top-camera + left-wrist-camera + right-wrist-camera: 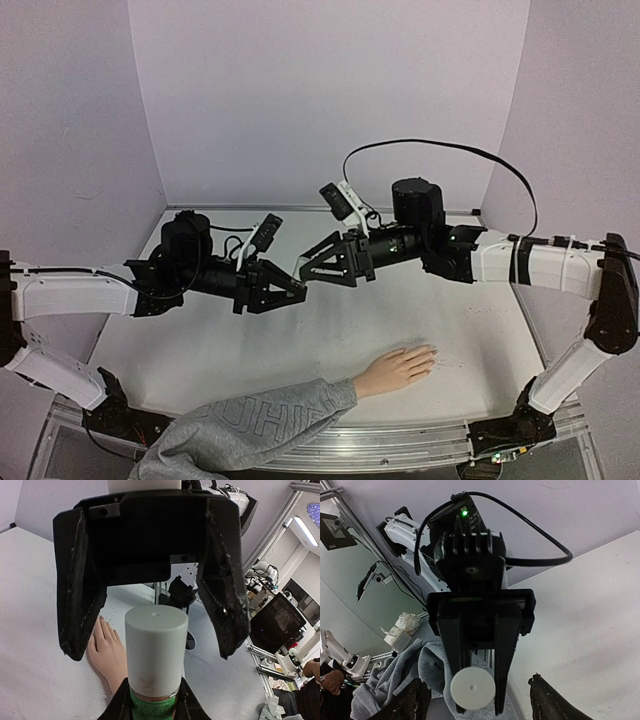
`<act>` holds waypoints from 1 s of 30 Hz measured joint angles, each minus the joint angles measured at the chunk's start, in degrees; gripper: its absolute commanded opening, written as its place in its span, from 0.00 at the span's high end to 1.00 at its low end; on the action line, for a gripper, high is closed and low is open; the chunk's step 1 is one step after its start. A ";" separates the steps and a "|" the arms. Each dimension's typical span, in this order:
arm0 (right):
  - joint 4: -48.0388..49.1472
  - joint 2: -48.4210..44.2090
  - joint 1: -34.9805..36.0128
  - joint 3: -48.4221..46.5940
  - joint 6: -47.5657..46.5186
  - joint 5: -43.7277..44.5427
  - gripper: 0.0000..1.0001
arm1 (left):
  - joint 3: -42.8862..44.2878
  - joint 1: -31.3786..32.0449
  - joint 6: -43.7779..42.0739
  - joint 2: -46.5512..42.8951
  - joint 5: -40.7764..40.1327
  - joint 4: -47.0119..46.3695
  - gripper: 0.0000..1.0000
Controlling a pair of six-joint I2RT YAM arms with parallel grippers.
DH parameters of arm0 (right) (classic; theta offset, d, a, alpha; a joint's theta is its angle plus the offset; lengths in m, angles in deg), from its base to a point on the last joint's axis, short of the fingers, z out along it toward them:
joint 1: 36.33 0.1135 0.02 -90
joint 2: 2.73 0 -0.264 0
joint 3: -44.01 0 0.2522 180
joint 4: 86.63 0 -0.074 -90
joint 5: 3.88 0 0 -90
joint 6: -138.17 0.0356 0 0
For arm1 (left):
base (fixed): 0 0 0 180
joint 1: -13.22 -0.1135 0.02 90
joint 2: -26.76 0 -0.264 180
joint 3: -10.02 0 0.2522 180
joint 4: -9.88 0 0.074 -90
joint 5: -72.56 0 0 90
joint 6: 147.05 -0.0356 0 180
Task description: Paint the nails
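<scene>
My left gripper (pixel 290 290) is shut on a small bottle (pixel 152 702) with a green label and a tall white cap (pixel 156 650), and holds it well above the table. My right gripper (pixel 310 268) is open and faces it. Its fingers (pixel 225 600) stand on either side of the cap without touching it. In the right wrist view the cap's round top (pixel 472 687) shows between my open right gripper's (pixel 480 697) fingers. The mannequin hand (pixel 395 368) lies flat at the front of the table, with its pale nails (pixel 100 617) pointing away from the grey sleeve (pixel 250 425).
The white table (pixel 330 330) is walled at the back and on both sides. A black cable (pixel 440 145) loops above the right arm. The sleeve hangs over the near edge (pixel 395 680). Lab clutter lies beyond the table rail (pixel 280 625).
</scene>
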 measured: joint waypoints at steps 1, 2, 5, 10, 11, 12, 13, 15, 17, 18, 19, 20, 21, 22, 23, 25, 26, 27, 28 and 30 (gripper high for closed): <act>0.57 0.13 0.02 0.00 0.17 -0.52 0.39 | 0.15 0.00 0.26 0.57 0.66 -0.11 1.00; 1.16 0.20 0.02 0.00 0.44 -1.05 0.42 | 0.31 0.00 0.61 1.16 1.64 -0.35 1.00; 2.84 0.37 0.13 -0.35 1.14 -2.62 0.53 | 0.79 0.00 1.22 2.47 3.63 -0.83 1.00; 4.59 1.44 0.57 -1.01 1.88 -4.50 0.61 | 0.90 0.00 1.46 2.80 5.18 -1.27 1.00; 4.79 1.66 0.63 -1.01 1.88 -4.74 0.64 | 0.92 0.00 1.46 2.84 5.49 -1.46 1.00; 4.96 1.84 0.68 -1.01 1.84 -4.87 0.66 | 0.92 0.00 1.46 2.86 5.66 -1.57 1.00; 5.09 2.10 0.83 -1.01 2.01 -4.96 0.68 | 0.92 0.00 1.46 2.89 5.95 -1.73 1.00; 5.27 2.43 0.87 -1.01 2.08 -5.09 0.75 | 0.98 0.00 1.46 3.08 6.23 -2.12 1.00; 5.66 2.78 0.90 -1.03 2.12 -5.11 0.82 | 1.03 0.00 1.46 3.23 6.49 -2.45 1.00; 5.84 2.93 0.90 -1.03 2.32 -5.14 0.85 | 1.05 0.00 1.46 3.23 6.56 -2.45 1.00; 5.92 2.95 0.92 -1.03 2.34 -5.11 0.87 | 1.05 0.00 1.46 3.23 6.56 -2.43 1.00; 5.99 2.97 0.94 -1.03 2.38 -5.07 0.89 | 1.05 0.00 1.46 3.23 6.49 -2.47 1.00; 6.16 2.97 0.96 -1.03 2.47 -5.05 0.91 | 1.05 0.00 1.46 3.23 6.34 -2.47 1.00; 6.21 2.97 1.05 -1.03 2.45 -4.96 0.95 | 1.05 0.00 1.42 3.19 6.23 -2.51 1.00; 6.27 2.97 1.14 -1.03 2.43 -4.72 0.99 | 1.05 0.00 1.36 3.13 5.99 -2.47 1.00; 6.60 2.97 1.18 -1.03 2.45 -3.85 1.00 | 1.05 0.00 0.81 2.80 4.74 -2.32 1.00; 6.84 2.97 1.18 -1.03 2.47 -2.95 1.00 | 1.05 0.02 0.39 2.49 3.32 -2.12 1.00; 7.10 2.95 1.18 -0.98 2.54 -1.81 1.00 | 0.96 0.07 -0.31 2.01 1.14 -1.68 1.00; 7.34 2.93 1.20 -0.96 2.69 0.09 1.00 | 0.72 0.13 -1.05 1.31 -1.79 -1.25 1.00; 7.34 2.93 1.70 -0.96 2.95 6.34 1.00 | -0.07 0.48 -3.21 -0.04 -8.46 -0.55 1.00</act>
